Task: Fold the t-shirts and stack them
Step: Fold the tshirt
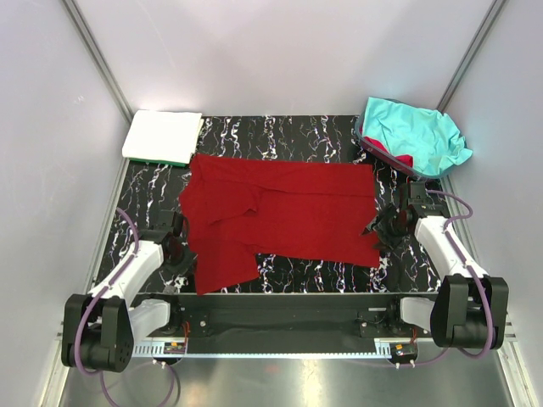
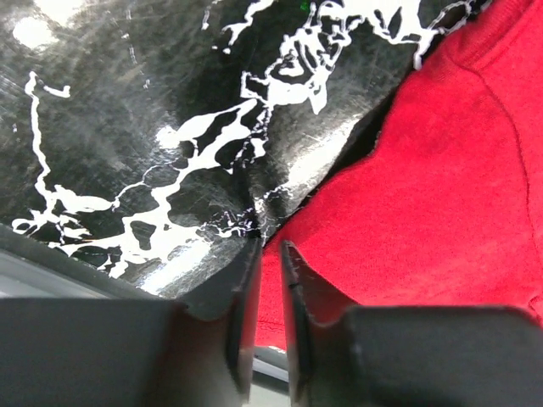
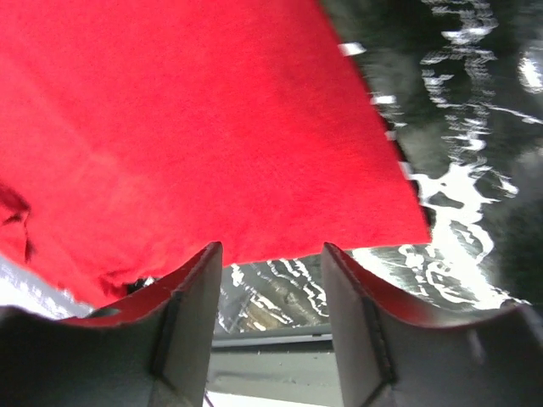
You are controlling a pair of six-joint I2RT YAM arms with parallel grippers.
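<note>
One white stack (image 1: 163,136), one turquoise heap (image 1: 417,134)

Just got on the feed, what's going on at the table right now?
Both arms are at the dark red t-shirt, which lies spread on the black marbled mat, rumpled at its left end. The left gripper sits at the shirt's near-left edge, fingers almost together; whether they pinch cloth is unclear. The right gripper is open at the near-right corner, holding nothing. A white folded shirt rests on a green one at the far left; a crumpled turquoise shirt lies far right.
</note>
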